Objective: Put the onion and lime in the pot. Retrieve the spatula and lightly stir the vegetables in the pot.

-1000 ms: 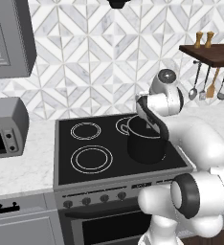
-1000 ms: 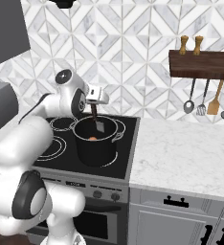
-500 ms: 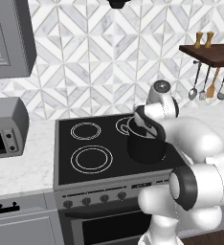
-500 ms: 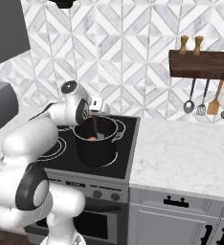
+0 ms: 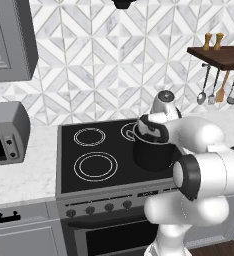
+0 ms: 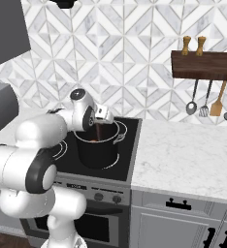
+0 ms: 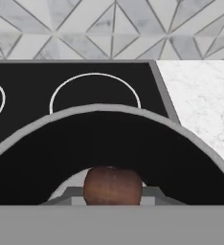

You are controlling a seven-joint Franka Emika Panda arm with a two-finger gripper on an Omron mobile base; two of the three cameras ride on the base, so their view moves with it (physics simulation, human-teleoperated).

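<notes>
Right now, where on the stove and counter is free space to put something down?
Free: the two left burner rings beside the pot, and the marble counter between the stove's right edge and the hanging utensils. Crowded: the front right burner, where the arm reaches into the pot.

I'm in a home kitchen: black glass cooktop (image 5: 106, 155) with ring burners over an oven with knobs (image 5: 109, 207), marble-look counter (image 6: 188, 160), patterned tile backsplash (image 5: 114, 60), grey cabinets (image 6: 178, 227), a microwave (image 5: 6, 132), utensils hanging under a wooden shelf (image 6: 205, 65).
</notes>
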